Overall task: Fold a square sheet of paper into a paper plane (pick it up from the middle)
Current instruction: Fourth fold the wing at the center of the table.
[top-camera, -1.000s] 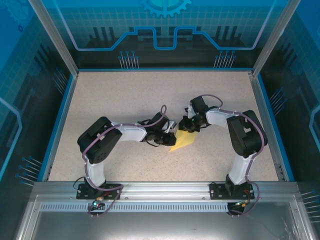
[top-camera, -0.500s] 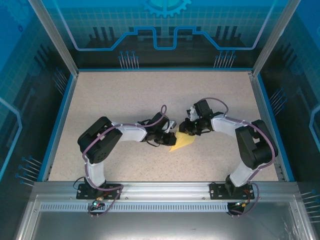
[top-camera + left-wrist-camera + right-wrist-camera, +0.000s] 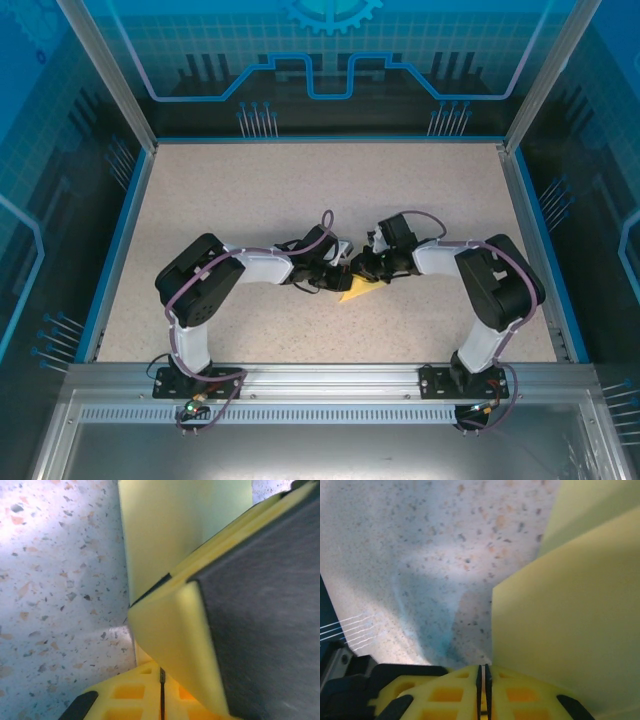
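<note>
The square sheet of paper (image 3: pixel 361 290), pale yellow and partly folded, lies mid-table with just a small wedge showing between the two wrists. My left gripper (image 3: pixel 343 272) is shut on the paper's left part; in the left wrist view its jaws (image 3: pixel 161 682) meet in a thin dark line and the paper (image 3: pixel 185 530) rises beyond them. My right gripper (image 3: pixel 363 269) sits tip to tip with the left one. Its jaws (image 3: pixel 483 674) are slightly open at the paper's edge, and the paper (image 3: pixel 570 630) stands up to the right. One of the right gripper's fingers (image 3: pixel 260 610) looms close in the left wrist view.
The speckled table (image 3: pixel 300 190) is bordered by a blue rim and aluminium frame posts (image 3: pixel 105 70). Both arm bases (image 3: pixel 190 378) are bolted at the near edge. Bare tabletop stretches behind and to both sides of the grippers.
My right gripper has swung left across the paper, meeting the left gripper, and its jaws have narrowed. Less of the paper shows from above. The left arm has held still.
</note>
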